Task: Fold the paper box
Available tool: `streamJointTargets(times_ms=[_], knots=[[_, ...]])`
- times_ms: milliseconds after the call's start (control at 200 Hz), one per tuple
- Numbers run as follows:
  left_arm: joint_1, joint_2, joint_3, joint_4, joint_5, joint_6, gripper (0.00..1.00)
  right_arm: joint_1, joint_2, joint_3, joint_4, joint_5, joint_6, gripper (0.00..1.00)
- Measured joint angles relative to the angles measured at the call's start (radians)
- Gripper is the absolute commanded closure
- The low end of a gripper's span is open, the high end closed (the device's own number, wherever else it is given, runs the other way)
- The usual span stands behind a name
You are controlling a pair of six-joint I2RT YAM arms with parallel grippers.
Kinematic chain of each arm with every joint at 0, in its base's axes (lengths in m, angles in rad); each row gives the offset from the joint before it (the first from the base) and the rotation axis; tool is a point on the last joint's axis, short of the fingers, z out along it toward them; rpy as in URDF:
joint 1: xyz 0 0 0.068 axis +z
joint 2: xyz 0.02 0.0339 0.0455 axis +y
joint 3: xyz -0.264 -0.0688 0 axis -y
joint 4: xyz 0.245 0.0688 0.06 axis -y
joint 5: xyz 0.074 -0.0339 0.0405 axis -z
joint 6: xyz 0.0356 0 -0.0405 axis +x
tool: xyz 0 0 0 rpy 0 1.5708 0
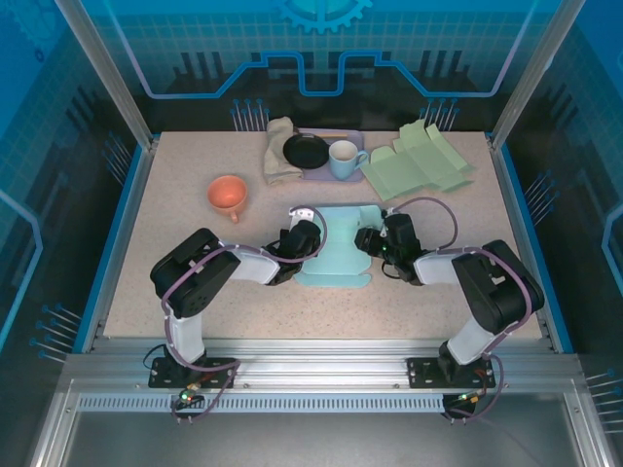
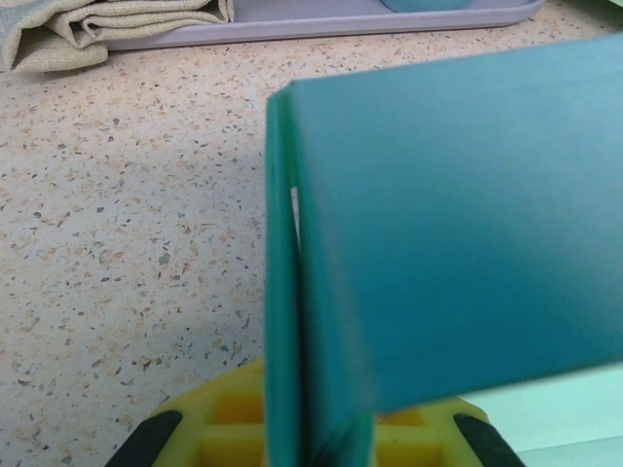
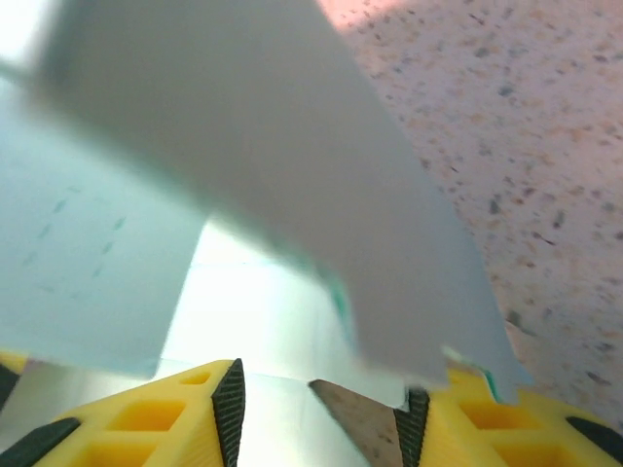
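Now the pale blue paper box (image 1: 341, 255) lies at the middle of the speckled worktop (image 1: 149, 256); the left gripper (image 1: 311, 232) is pinched shut on its raised left wall, the right gripper (image 1: 367, 240) half open around the right flap. Wall-raising seems in hand; next, the right jaws should close and lift.

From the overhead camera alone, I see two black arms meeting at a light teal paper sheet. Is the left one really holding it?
Observer: Yes. The left wrist camera shows the left gripper shut on a raised, doubled flap of the light teal paper box.
Visitor: And the right one?
Observer: The right wrist camera shows the right gripper with its jaws apart. A blurred flap of the box slants just above them, seemingly not pinched.
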Motion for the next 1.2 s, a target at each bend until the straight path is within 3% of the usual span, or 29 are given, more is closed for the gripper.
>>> streamJointTargets(times_ms=[295, 850, 1015, 1200], knots=[[0.000, 0.000, 0.007, -0.013, 0.009, -0.001, 1.00, 0.081, 0.004, 0.002, -0.002, 0.019, -0.079, 0.56], [0.000, 0.000, 0.009, -0.025, -0.014, 0.000, 1.00, 0.101, 0.092, 0.077, -0.031, 0.058, -0.131, 0.56], [-0.001, 0.000, 0.009, -0.023, -0.006, 0.005, 1.00, 0.115, -0.056, 0.076, -0.199, 0.083, -0.188, 0.53], [0.001, -0.002, 0.010, -0.022, 0.008, 0.029, 1.00, 0.121, -0.270, 0.177, -0.523, 0.241, -0.225, 0.45]])
